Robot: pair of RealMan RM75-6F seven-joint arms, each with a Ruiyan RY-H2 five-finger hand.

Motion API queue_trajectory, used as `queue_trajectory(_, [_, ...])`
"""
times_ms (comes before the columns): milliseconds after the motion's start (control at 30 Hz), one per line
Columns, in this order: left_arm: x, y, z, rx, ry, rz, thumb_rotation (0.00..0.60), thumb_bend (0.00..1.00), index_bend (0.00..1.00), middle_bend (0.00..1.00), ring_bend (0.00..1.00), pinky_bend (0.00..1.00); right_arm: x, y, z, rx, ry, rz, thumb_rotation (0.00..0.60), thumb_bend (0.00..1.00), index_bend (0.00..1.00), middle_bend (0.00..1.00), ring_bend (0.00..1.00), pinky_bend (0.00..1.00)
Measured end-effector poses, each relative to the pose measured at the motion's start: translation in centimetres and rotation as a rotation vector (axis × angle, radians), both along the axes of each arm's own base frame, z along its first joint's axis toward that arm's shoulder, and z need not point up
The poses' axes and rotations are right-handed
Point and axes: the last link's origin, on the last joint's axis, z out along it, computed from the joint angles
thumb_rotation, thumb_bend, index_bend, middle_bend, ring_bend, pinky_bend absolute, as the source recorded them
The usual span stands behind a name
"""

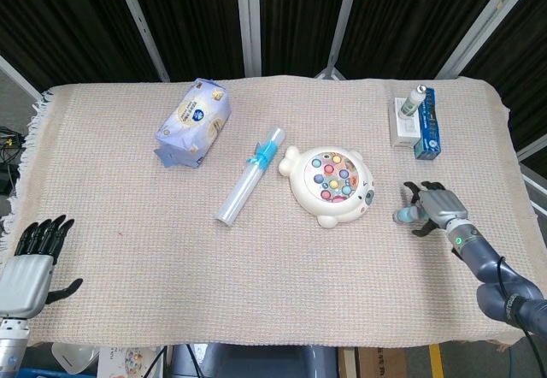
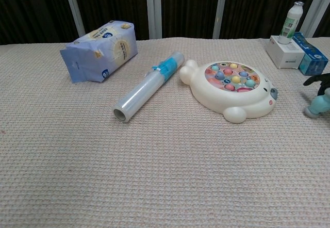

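- Two hands show in the head view, well apart, one at each side of the beige woven mat (image 1: 282,267).
- Right hand (image 1: 434,208) rests on the mat at the right side, its dark fingers (image 1: 414,188) spread around a small teal peg (image 1: 405,216) without closing on it.
- In the chest view the teal peg (image 2: 318,106) lies on the mat at the right edge of the picture, with dark fingertips (image 2: 312,80) just above it.
- Left hand (image 1: 31,266) hangs off the near left corner of the mat, fingers straight and a little apart, holding nothing.
- White whack-a-mole toy (image 1: 332,186) with coloured knobs lies near the peg, toward the middle.
- Clear film roll (image 1: 250,175) with a blue band lies just beside the toy.
- Blue-purple pack of tissues lies at the far left.
- White box (image 1: 401,125), blue box (image 1: 427,125) and a small bottle (image 1: 413,100) are together at the far right corner.
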Motion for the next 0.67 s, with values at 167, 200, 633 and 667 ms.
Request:
queue_trajectory(167, [-0.2,0.0,0.2,0.011,-0.009,0.002,0.6,0.16,0.0,0.0,0.0,0.0,0.4,0.8,0.7,-0.057,-0.051,0.01,0.6,0.2,0.0,0.01,0.0,0.0])
queue_trajectory(200, [-0.2,0.0,0.2,0.014,-0.01,0.003,0.6,0.16,0.0,0.0,0.0,0.0,0.5,1.1,1.0,-0.081,-0.07,0.015,0.6,0.2,0.0,0.01,0.0,0.0])
queue_trajectory(633, [-1.2,-0.4,0.5,0.047,-0.031,0.02,0.6,0.16,0.0,0.0,0.0,0.0,0.3,8.9,5.9,-0.459,-0.297,0.187,0.6,0.2,0.0,0.01,0.0,0.0])
queue_trajectory(667, [-1.2,-0.4,0.5,0.048,-0.033,0.019,0.6,0.16,0.0,0.0,0.0,0.0,0.1,9.9,6.1,-0.483,-0.3,0.194,0.6,0.2,0.0,0.01,0.0,0.0])
